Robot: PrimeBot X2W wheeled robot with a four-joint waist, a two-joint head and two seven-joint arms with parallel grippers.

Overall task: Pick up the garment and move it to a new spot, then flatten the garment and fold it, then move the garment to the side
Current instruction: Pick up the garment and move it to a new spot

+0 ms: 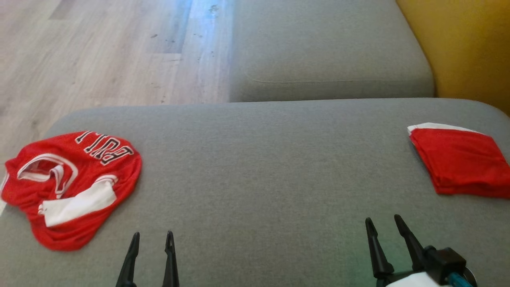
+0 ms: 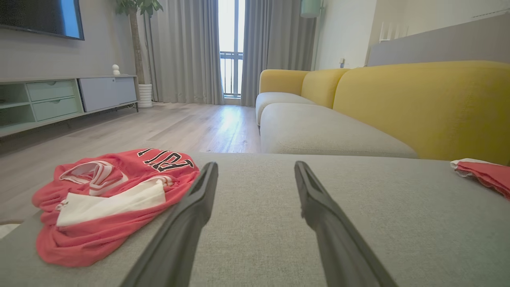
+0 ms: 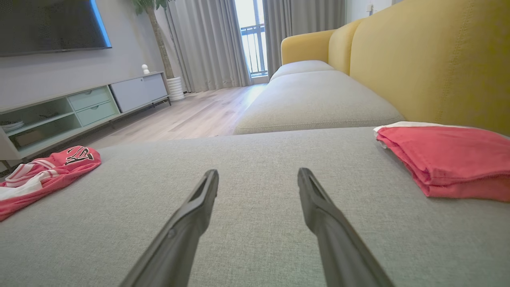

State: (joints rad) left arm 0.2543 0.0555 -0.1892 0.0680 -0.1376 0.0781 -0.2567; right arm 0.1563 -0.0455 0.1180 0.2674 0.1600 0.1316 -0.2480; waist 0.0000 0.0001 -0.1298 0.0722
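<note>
— Spotting the garment first: where does it lie?
— A crumpled red jersey (image 1: 75,187), white-trimmed with black lettering, sits bunched in a heap at the robot's left end of the wide grey fabric seat cushion (image 1: 259,167), close to its edge, neck opening facing up.
— Is either claw on it?
— Not that I can see. The left claw (image 1: 153,234) hangs low over the cushion just to the right of the heap, fingers spread apart with nothing between them. In the left wrist view one finger overlaps the jersey's edge; whether it touches the cloth I cannot tell.
— And the other?
— The right claw (image 1: 383,219) is spread wide and empty too, over bare cushion well apart from the jersey.
— What else lies there?
— A folded red cloth with a white edge (image 1: 458,163) rests as a neat stack at the cushion's right end, near the mustard-yellow sofa back (image 1: 470,48). Beyond the cushion come a second grey seat (image 1: 326,48) and pale wooden floor (image 1: 99,52). The left wrist view shows a low pale TV cabinet (image 2: 59,99) along the far wall.
</note>
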